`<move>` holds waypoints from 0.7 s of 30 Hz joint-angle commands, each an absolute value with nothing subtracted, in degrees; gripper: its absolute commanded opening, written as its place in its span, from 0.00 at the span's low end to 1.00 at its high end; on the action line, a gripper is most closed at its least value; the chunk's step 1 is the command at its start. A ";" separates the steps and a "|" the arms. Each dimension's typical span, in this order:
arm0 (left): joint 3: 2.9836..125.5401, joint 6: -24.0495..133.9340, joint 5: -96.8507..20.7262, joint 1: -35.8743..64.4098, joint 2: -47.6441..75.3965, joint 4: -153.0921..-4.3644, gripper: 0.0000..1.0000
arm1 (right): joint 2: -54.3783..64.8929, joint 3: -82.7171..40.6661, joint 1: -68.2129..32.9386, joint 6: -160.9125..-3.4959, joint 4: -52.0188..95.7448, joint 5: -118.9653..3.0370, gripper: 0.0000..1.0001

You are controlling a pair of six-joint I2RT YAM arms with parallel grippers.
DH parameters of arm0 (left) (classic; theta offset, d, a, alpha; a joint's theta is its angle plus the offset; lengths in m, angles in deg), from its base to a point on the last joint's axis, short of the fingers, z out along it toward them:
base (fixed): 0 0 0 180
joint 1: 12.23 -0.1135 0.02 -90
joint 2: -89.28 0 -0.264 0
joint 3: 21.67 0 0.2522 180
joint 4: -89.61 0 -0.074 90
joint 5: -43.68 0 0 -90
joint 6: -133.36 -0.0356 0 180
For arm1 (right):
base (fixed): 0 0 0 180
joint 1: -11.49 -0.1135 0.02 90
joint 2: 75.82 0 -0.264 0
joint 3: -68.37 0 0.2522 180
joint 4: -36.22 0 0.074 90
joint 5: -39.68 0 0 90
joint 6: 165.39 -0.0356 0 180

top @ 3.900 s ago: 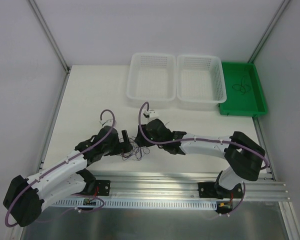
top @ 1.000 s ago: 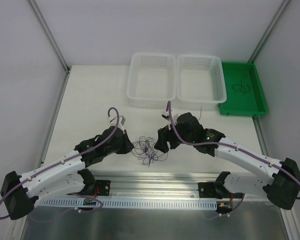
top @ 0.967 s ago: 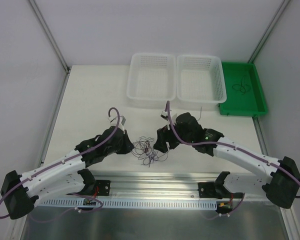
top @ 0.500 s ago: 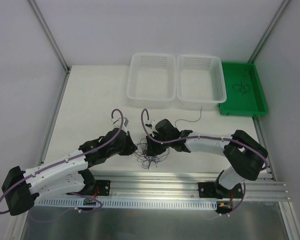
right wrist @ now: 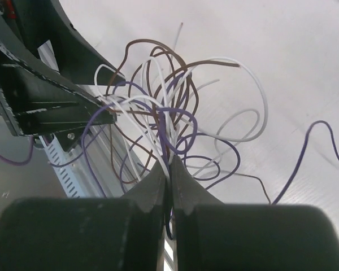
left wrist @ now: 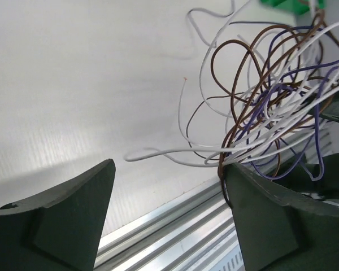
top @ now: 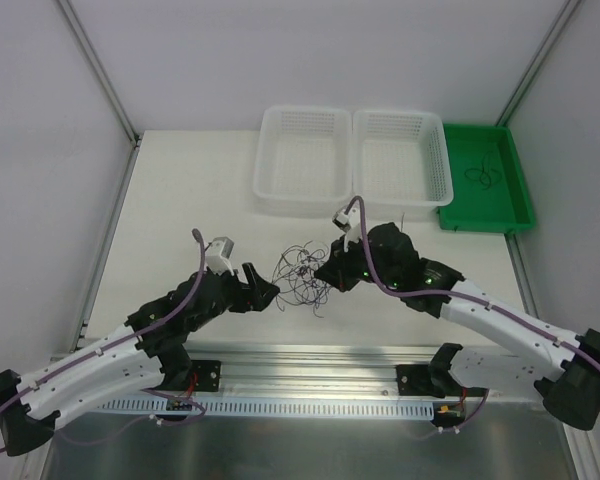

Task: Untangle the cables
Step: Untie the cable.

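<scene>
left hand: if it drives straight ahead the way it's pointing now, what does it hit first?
The cables: the tangle sits just ahead of the open left hand, with strands apparently touching one finger. Behind it is the right hand, shut on them; depth unclear.

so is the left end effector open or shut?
Open. The left end effector has a wide gap between its fingers; the wires run past one fingertip, unpinched.

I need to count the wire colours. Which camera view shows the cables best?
The right wrist view: the cables fill much of the frame, brown, white and purple strands distinct, pinched in the right gripper. The left wrist view cuts the tangle off at its right edge. The top external view shows only a small dark knot.
</scene>
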State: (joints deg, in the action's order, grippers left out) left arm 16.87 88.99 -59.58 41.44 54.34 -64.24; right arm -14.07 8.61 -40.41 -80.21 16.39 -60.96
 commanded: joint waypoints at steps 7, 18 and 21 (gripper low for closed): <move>16.44 76.51 -49.94 41.82 64.67 -67.74 0.80 | -16.85 5.56 -39.31 -74.16 8.32 -56.58 0.01; 16.44 74.83 -48.00 41.82 62.66 -69.68 0.74 | -16.41 6.35 -39.22 -73.72 8.83 -57.44 0.01; 16.53 72.81 -46.41 41.82 57.92 -71.17 0.67 | -16.32 6.62 -39.22 -73.98 9.45 -57.97 0.01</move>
